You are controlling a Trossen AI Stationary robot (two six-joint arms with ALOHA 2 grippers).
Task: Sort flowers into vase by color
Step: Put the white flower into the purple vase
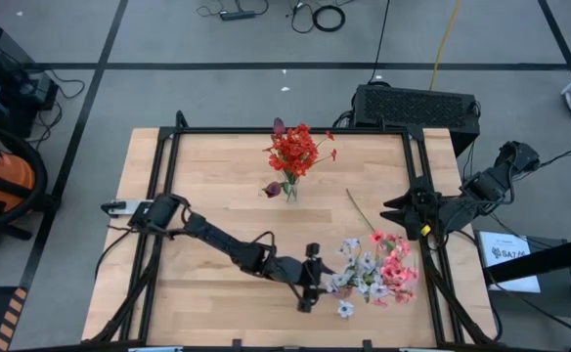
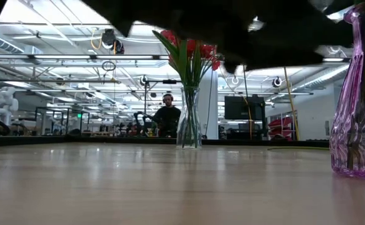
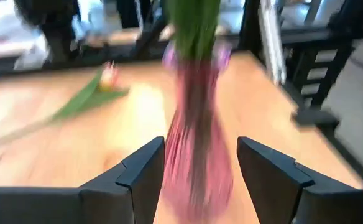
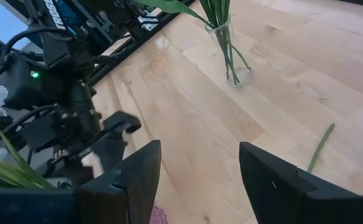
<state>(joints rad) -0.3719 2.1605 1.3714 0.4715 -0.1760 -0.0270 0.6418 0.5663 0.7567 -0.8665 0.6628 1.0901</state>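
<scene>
Pink vase just ahead of half-open, empty left gripper; right gripper likewise.

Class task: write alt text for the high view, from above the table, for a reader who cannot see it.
From above, a clear glass vase of bright red flowers stands mid-table on the light wooden table. The left end effector reaches toward a bunch of pink and pale white flowers near the front right. The right end effector waits at the right edge, and one green-stemmed pink flower lies loose.
</scene>
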